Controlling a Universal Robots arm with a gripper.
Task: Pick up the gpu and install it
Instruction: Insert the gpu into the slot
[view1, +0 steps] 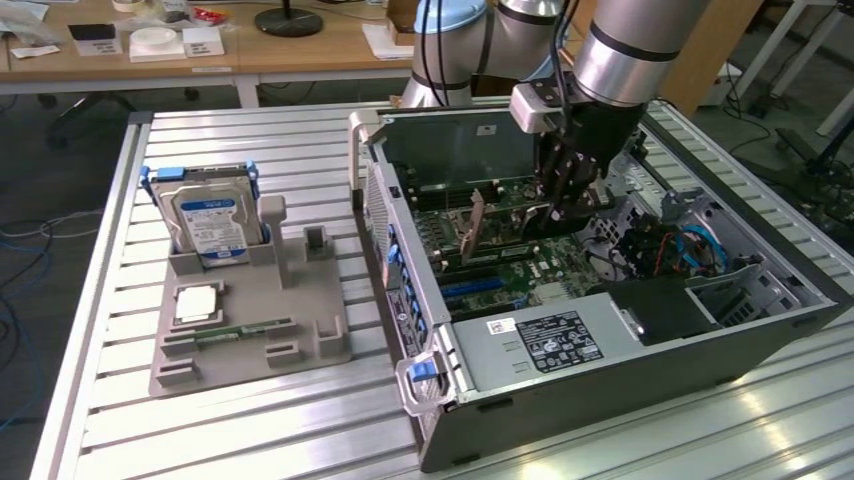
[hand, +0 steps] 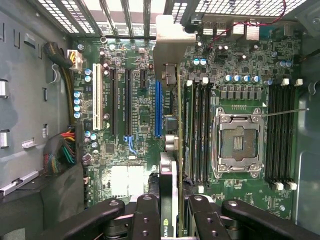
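Gripper (view1: 562, 212) is down inside the open computer case (view1: 627, 345), pinching the gpu (view1: 505, 222) edge-on between its fingers (hand: 145, 216). The card hangs over the motherboard (hand: 132, 150), just beside the blue slot (hand: 158, 107), with the memory slots (hand: 199, 135) and CPU socket (hand: 239, 142) on its other side. Can't tell if it's seated. A cable bundle (hand: 62, 150) sits near the case wall. Outside the case, on the exterior view's left, a grey holder (view1: 300, 340) carries the hard drive (view1: 214, 228) and a memory stick (view1: 243, 328).
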